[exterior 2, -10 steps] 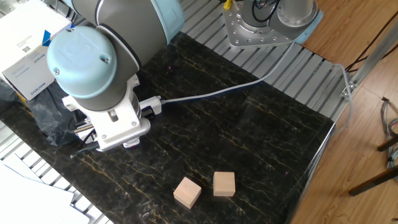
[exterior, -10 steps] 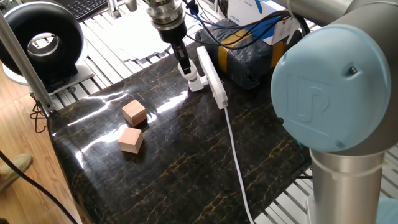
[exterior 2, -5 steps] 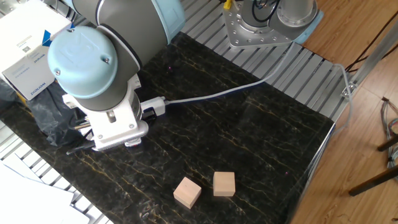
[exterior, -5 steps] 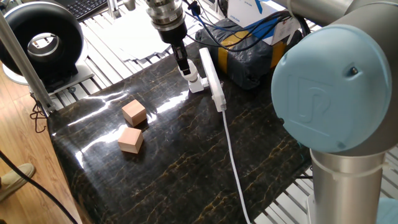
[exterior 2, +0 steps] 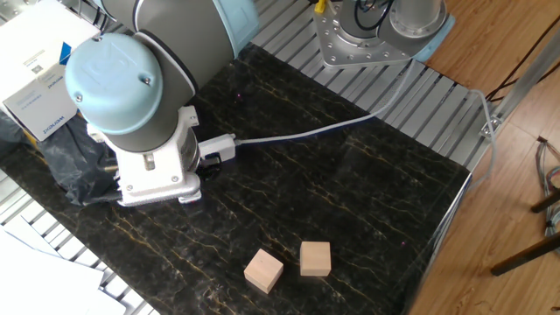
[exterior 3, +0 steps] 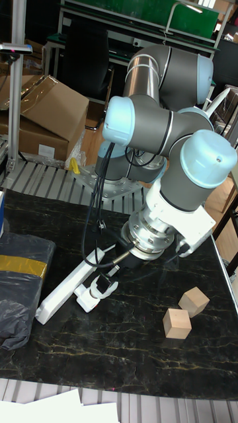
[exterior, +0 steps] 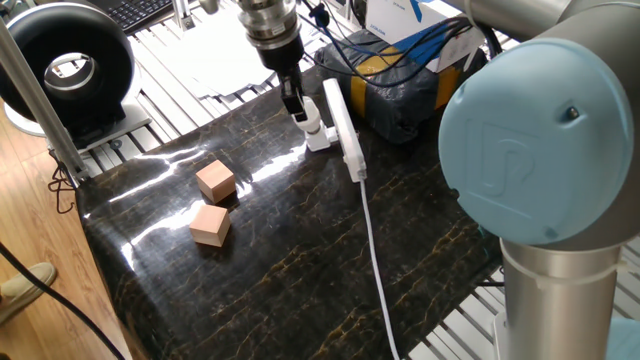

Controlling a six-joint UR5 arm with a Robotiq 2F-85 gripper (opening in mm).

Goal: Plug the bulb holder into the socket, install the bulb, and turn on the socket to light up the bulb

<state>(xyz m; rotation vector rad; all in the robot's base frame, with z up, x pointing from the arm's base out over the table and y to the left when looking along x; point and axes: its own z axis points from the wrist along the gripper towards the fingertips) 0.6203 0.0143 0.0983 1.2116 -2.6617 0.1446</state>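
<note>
The counter (exterior: 300,260) is a dark slab veined with gold, glossy enough to throw back glare, and it sits on a ribbed metal bed. Wood flooring shows past its edges. Behind the counter, in the tall fixed view, stand cardboard boxes (exterior 3: 39,115) and dark shelving. A black ring-shaped device (exterior: 62,70) stands well away from the socket, off the counter's far corner.

The socket (exterior: 341,125) stands on its long edge near the counter's back edge, its cable (exterior: 378,270) running away from it across the slab. Just behind the socket sits a dark wrapped box (exterior: 400,90) with yellow tape, and a white carton (exterior 2: 39,83) lies beyond that. Two wooden cubes (exterior: 213,203) rest close together, well apart from the socket, toward the counter's opposite side.

The holder (exterior: 316,132) sits right against the socket's long side; whether it is seated in an outlet I cannot tell. The hand (exterior: 294,101) comes down steeply just beside the socket, its dark fingers (exterior 3: 100,284) narrow and closed on the holder in the tall fixed view. In the other fixed view the arm's wrist hides the hand, and only the socket's end (exterior 2: 219,146) shows beside it. The bulb is not seen in any view.
</note>
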